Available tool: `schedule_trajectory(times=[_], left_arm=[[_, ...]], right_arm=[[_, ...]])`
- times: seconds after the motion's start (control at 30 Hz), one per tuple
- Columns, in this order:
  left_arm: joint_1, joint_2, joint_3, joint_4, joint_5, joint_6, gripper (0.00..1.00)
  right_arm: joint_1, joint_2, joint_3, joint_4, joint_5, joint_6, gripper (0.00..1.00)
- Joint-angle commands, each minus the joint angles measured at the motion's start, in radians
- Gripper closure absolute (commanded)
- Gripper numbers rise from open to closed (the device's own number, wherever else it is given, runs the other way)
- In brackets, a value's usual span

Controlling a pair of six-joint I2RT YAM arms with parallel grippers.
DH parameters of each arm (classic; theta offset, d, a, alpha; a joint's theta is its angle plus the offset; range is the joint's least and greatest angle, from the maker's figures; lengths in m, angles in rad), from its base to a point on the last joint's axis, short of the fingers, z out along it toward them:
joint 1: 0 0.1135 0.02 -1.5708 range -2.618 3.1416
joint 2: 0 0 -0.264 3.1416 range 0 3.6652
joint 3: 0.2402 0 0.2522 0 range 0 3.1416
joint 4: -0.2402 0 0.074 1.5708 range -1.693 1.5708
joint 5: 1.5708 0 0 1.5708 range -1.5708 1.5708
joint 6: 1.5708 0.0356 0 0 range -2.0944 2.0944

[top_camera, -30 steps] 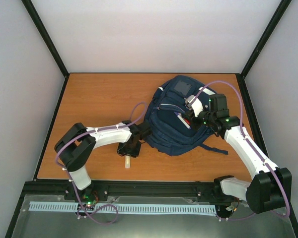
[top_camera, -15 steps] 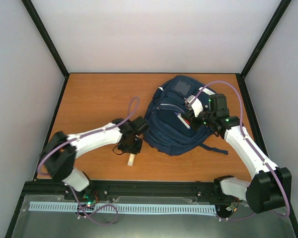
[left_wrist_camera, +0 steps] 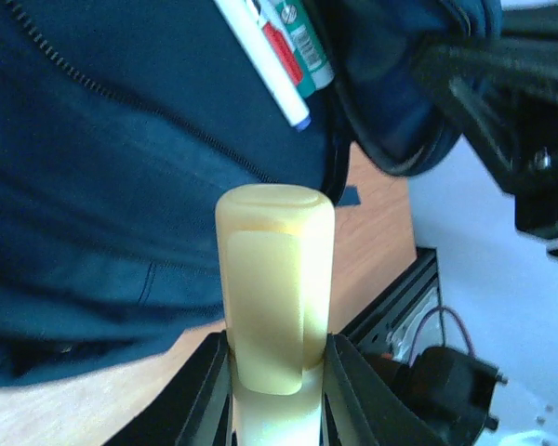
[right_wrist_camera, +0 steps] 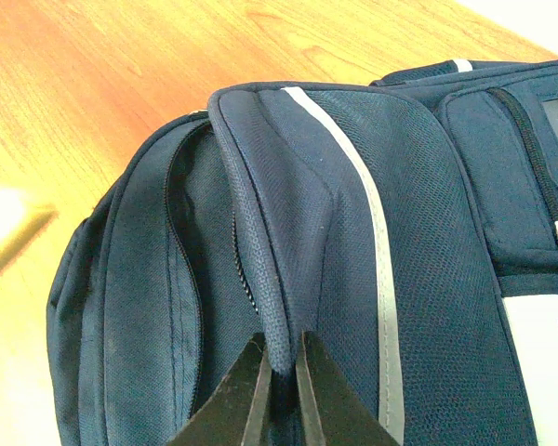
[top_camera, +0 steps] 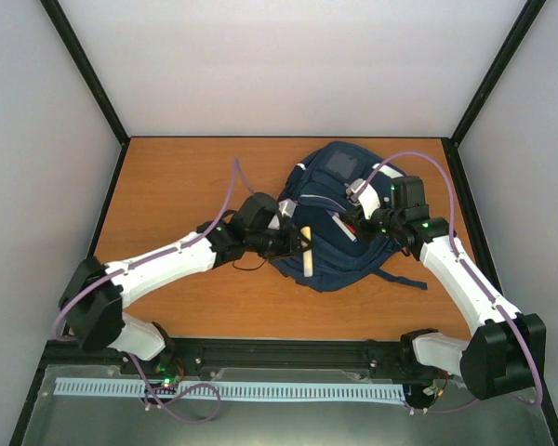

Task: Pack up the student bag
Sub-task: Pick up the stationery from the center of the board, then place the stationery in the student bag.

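The student bag (top_camera: 339, 269) lies on the right half of the wooden table, navy with a thin white stripe (right_wrist_camera: 377, 251). My left gripper (top_camera: 294, 243) reaches over its left side, shut on a pale yellow stick (top_camera: 307, 263) that points toward the near edge. In the left wrist view the stick (left_wrist_camera: 274, 269) stands between the black fingers (left_wrist_camera: 209, 372) above the bag's fabric (left_wrist_camera: 93, 186). Markers (left_wrist_camera: 284, 51) poke out of the bag's opening. My right gripper (right_wrist_camera: 281, 358) is shut on the bag's raised flap seam (right_wrist_camera: 260, 232), at the bag's right side (top_camera: 361, 216).
A dark strap (top_camera: 405, 279) trails from the bag onto the table at the right. The black frame rail (top_camera: 288, 351) runs along the near edge. White walls close in the table on three sides. Bare wood (top_camera: 177, 186) lies left of the bag.
My left gripper shut on the yellow stick on the table in front of the bag, lifted it and swung right over the bag. The right gripper kept still on the flap.
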Motion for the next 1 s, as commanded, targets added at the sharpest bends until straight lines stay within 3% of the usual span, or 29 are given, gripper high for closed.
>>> schedule_trajectory(times=[0.0, 0.3, 0.73, 0.97], left_arm=[[-0.009, 0.081, 0.063, 0.238, 0.011, -0.116, 0.93], [0.000, 0.264, 0.180, 0.281, -0.100, -0.303, 0.98], [0.032, 0.400, 0.185, 0.442, -0.181, -0.561, 0.97], [0.034, 0.426, 0.166, 0.468, -0.182, -0.630, 0.80]], right_arm=[[-0.011, 0.001, 0.020, 0.028, -0.010, -0.004, 0.92], [-0.012, -0.003, 0.021, 0.027, -0.005, -0.003, 0.93], [-0.014, 0.001, 0.020, 0.030, -0.010, 0.001, 0.92], [-0.016, -0.005, 0.020, 0.028, -0.007, -0.001, 0.93]])
